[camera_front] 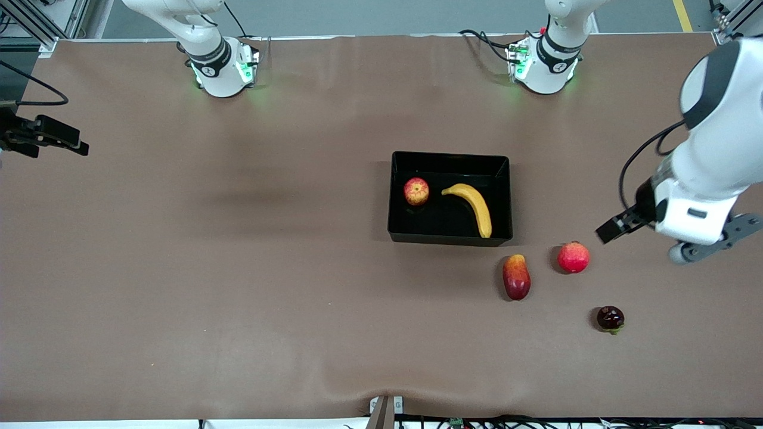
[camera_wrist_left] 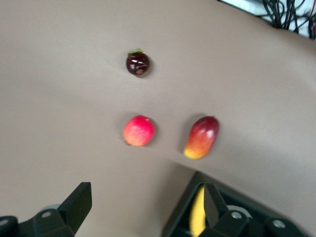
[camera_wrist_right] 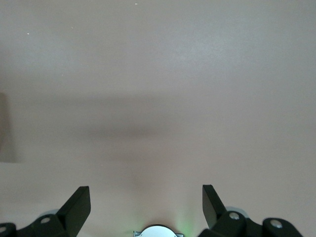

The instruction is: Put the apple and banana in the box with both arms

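I am seeing the apple [camera_front: 416, 191] and the banana [camera_front: 472, 207] lying apart inside the box [camera_front: 450, 162] already. The left gripper [camera_wrist_left: 143, 207] is hanging wide open and empty over the table near the pinkish-red fruit [camera_front: 573, 257] — a careless descent could knock it. The right gripper [camera_wrist_right: 146, 205], also open and empty, is waiting over bare table at its own end. I am reading no labels or writing anywhere.

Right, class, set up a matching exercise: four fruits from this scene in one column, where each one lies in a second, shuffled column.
Things:
1. apple
2. banana
3. pinkish-red round fruit
4. dark purple fruit

Places:
A. on the table, nearest the front camera
B. in the box, at the end toward the left arm
C. on the table, beside the mango-like fruit
D. in the box, at the end toward the right arm

Pairs: 1-D, 2-B, 3-C, 4-A
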Robot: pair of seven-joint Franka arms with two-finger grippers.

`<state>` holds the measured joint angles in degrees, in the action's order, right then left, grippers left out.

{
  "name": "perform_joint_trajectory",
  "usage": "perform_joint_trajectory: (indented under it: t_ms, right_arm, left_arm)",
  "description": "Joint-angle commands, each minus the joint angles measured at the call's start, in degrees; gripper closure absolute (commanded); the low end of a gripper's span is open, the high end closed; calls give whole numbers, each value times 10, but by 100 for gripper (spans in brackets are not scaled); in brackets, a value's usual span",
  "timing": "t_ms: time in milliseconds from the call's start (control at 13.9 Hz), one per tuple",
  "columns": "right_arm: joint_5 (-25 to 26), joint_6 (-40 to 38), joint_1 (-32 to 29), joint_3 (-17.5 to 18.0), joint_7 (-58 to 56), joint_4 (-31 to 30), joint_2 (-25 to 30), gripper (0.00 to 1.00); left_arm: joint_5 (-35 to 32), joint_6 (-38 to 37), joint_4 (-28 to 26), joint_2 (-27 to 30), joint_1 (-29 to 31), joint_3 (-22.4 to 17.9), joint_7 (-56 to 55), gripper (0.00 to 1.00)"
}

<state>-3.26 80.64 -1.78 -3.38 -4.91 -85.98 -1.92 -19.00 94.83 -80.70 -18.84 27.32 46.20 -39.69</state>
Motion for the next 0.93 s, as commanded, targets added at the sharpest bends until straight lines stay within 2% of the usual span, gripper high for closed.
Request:
perform_joint_trajectory:
  t_ms: [0, 143, 502, 574, 861]
  right_arm:
    - [19, -6, 0, 3, -5, 6, -2, 0]
    - [36, -7, 10, 3, -5, 6, -1, 0]
    - [26, 5, 5, 2, -5, 2, -1, 0]
    - [25, 5, 5, 2, -4, 2, -1, 0]
    - [24, 17, 1, 0, -3, 2, -1, 0]
  left_arm:
    - [57, -33, -12, 64, 30, -3, 100, 0]
    - [104, -46, -31, 115, -5, -85, 174, 0]
    - [165, -56, -124, 217, -202, -361, 300, 0]
    - [172, -55, -139, 233, -214, -384, 313, 0]
    - [175, -76, -122, 235, -213, -385, 320, 0]
